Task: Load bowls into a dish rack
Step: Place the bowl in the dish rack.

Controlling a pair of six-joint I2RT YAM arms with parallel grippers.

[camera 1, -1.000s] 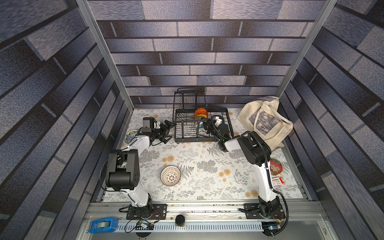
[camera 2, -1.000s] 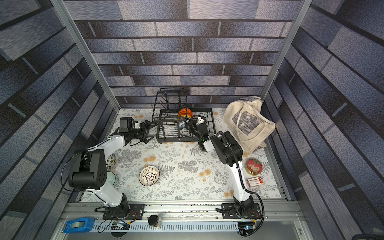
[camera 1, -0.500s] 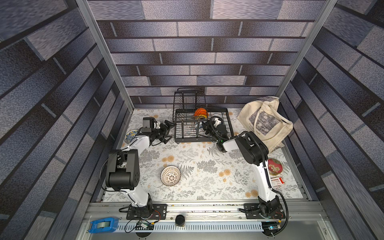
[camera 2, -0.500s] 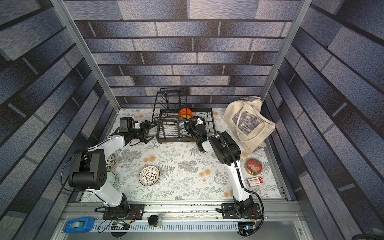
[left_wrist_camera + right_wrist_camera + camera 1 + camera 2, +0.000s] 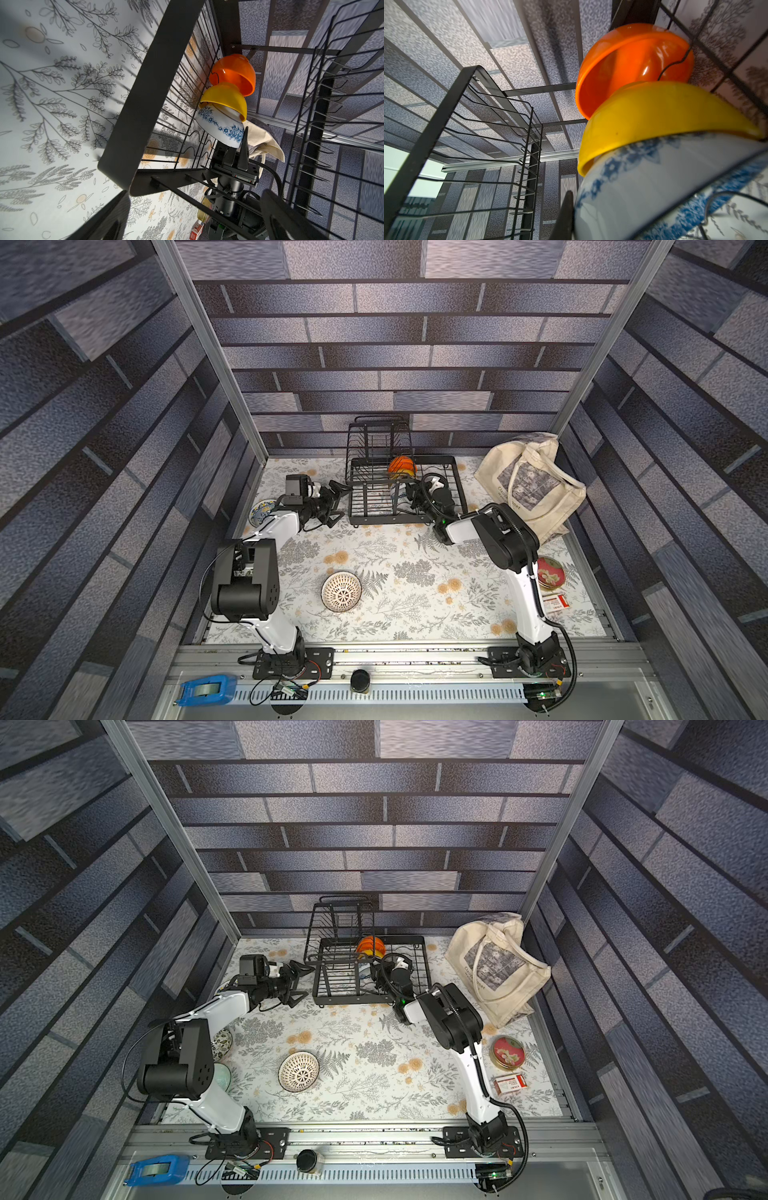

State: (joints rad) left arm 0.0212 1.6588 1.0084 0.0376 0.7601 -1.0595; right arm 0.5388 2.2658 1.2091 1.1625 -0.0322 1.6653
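Seven small round bowls, one dish rack (image 5: pixel 390 521), two arms, both mine.

The rack is black wire with a flat metal rim. Its long side runs across the floral tablecloth (image 5: pixel 415 572), and a taller wire basket rises at its back left end.

Three glossy bowls stand on edge among the rack's curved dividers, in a short row running from back to front. The orange bowl (image 5: pixel 234 72) is at the back, the yellow bowl (image 5: pixel 226 99) is in the middle, and the blue-and-white floral bowl (image 5: pixel 222 128) is at the front. Each mouth tilts toward the rack's front, and each base is tucked into the bowl behind it.

My right gripper (image 5: pixel 409 495) reaches in over the rack's front right corner and is clenched on the floral bowl's rim. My left gripper (image 5: pixel 341 502) hangs just beside the rack's left end, jaws spread wide and holding nothing.

Four bowls sit outside the rack:
- A white bowl with dark lattice (image 5: pixel 341 591) sits mouth up, well in front of the rack.
- A blue-yellow patterned bowl (image 5: pixel 259 510) lies to the rack's left, beyond my left gripper.
- A dark leafy-patterned bowl (image 5: pixel 223 1044) is to the front left, half hidden by my left arm.
- A pale bowl (image 5: pixel 223 1076) is also there, half hidden by the same arm.

One cream cloth tote bag (image 5: pixel 532 485) slumps to the right of the rack. One round red tin (image 5: pixel 550 572) and one small red-and-white box (image 5: pixel 555 603) lie to the front right.
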